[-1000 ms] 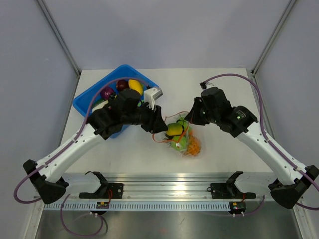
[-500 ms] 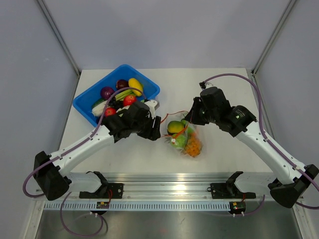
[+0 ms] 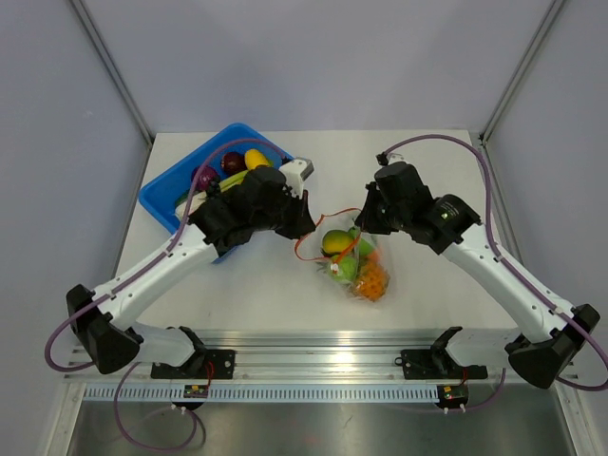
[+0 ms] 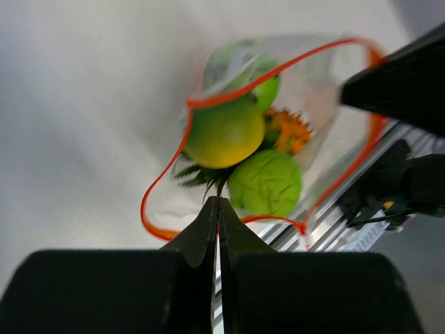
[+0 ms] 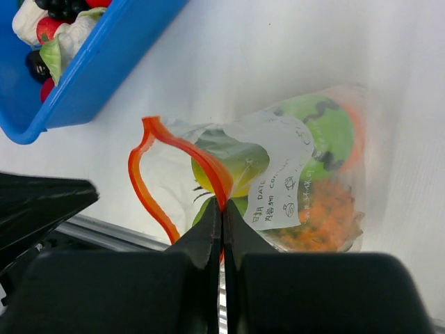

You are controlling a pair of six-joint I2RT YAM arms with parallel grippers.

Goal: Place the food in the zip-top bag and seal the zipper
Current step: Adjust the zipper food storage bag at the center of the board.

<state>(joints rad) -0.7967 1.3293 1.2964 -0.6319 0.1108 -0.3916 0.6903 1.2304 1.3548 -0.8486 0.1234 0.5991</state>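
The clear zip-top bag [image 3: 359, 264] lies mid-table, its mouth held open as a loop. Inside is food: a yellow-green fruit [image 4: 222, 132], a green apple [image 4: 268, 182] and an orange leafy piece [image 5: 320, 216]. A white label [image 5: 285, 177] shows on the bag. My left gripper [image 3: 306, 231] is shut on the near-left part of the orange-red zipper [image 4: 278, 68]; the strip runs in between its closed tips [image 4: 218, 202]. My right gripper [image 3: 359, 226] is shut on the zipper's opposite side [image 5: 222, 207].
The blue bin [image 3: 161, 195] stands at the back left, partly under my left arm, with more toy food such as a yellow lemon [image 3: 255, 158]. Its corner also shows in the right wrist view [image 5: 104, 62]. A metal rail [image 3: 313, 361] runs along the near edge.
My left gripper came down and shut on the zipper. The bag's mouth loop stands wider. The right gripper kept its grip.
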